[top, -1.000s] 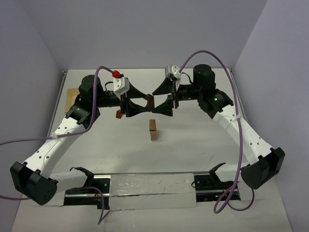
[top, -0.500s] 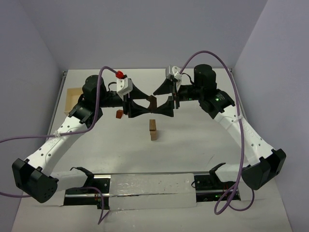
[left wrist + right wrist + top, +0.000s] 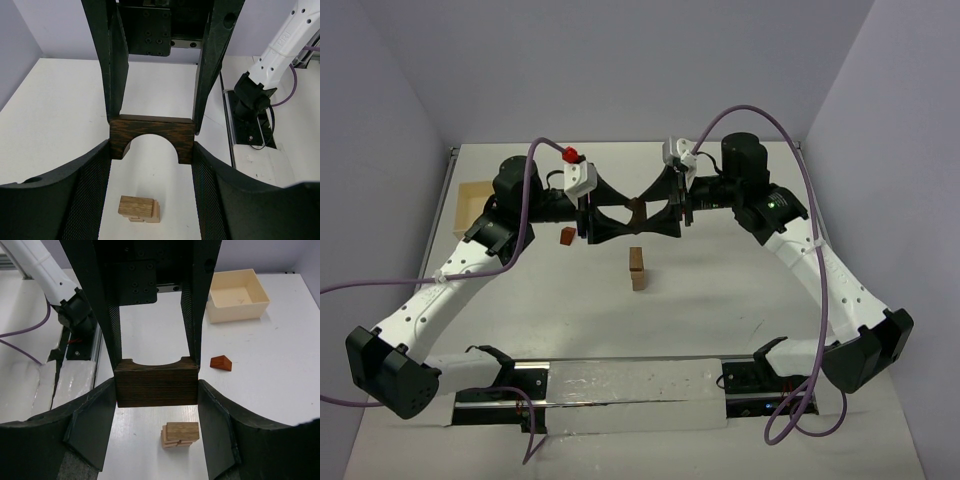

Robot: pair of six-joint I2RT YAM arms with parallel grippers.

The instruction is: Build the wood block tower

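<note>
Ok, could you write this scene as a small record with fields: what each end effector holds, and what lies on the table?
left end effector: shut on the arch block, held in the air
right end effector: closed on the same arch block, from the opposite side
arch block: dark brown, one piece
block stack: short, standing on the table, untouched
wedge piece: orange-brown, lying alone
tray: pale, near the table's left edge

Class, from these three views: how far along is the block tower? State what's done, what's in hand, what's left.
Done: a short stack of pale blocks stands. In hand: the left gripper and right gripper are both closed on the dark arch, held in the air, seemingly mid-handover. Left: setting the arch on the stack; an orange piece lies loose, apart from it.
</note>
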